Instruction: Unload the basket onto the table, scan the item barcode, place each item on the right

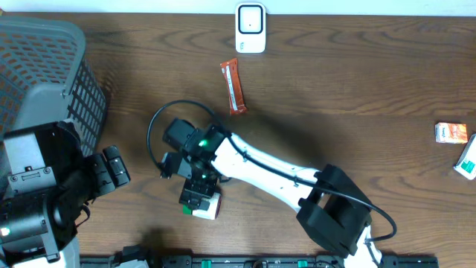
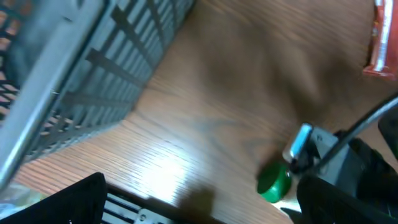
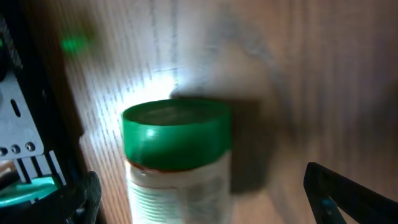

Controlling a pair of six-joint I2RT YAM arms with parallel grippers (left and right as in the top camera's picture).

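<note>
A white bottle (image 1: 211, 209) with a green cap (image 3: 177, 132) lies on its side on the wooden table near the front edge. My right gripper (image 1: 197, 195) hangs directly over it, open, its fingers on either side of the bottle's body (image 3: 180, 193) without touching it; the bottle lies nearer the left finger. At the lower left, apart from the bottle, my left gripper (image 1: 115, 170) is open and empty. Its wrist view shows the green cap (image 2: 275, 182) under the right arm (image 2: 351, 165). The white barcode scanner (image 1: 251, 28) stands at the table's far edge.
A grey mesh basket (image 1: 52, 74) fills the far left corner, close to the left arm. An orange snack bar (image 1: 233, 85) lies below the scanner. An orange box (image 1: 451, 132) and a teal-and-white pack (image 1: 468, 160) sit at the right edge.
</note>
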